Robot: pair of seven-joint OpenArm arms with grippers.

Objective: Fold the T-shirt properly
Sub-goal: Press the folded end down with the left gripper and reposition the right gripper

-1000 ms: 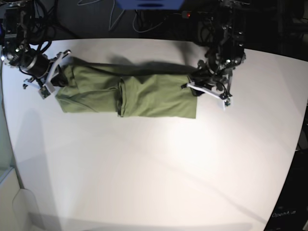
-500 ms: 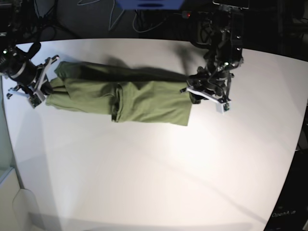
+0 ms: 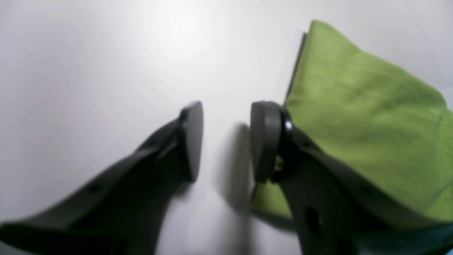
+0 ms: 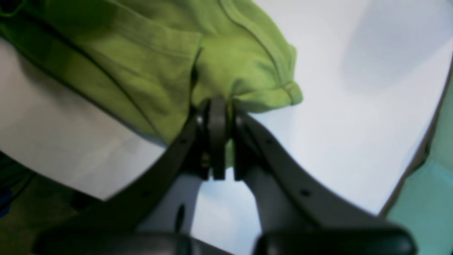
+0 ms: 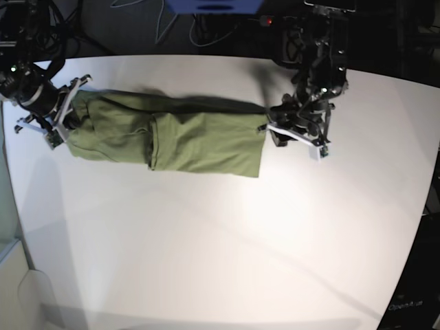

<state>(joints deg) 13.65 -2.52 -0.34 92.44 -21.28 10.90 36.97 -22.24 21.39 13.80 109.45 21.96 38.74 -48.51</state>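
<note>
Across the far half of the white table (image 5: pixel 220 240) lies the T-shirt (image 5: pixel 172 137), folded into a long olive-green band. At its end on the base view's left, the right gripper (image 4: pixel 217 141) is pressed together on a bunch of the fabric. Just off the opposite end, the left gripper (image 3: pixel 226 141) stands with its jaws spread and bare tabletop between them, one finger (image 3: pixel 265 141) at the cloth's edge.
</note>
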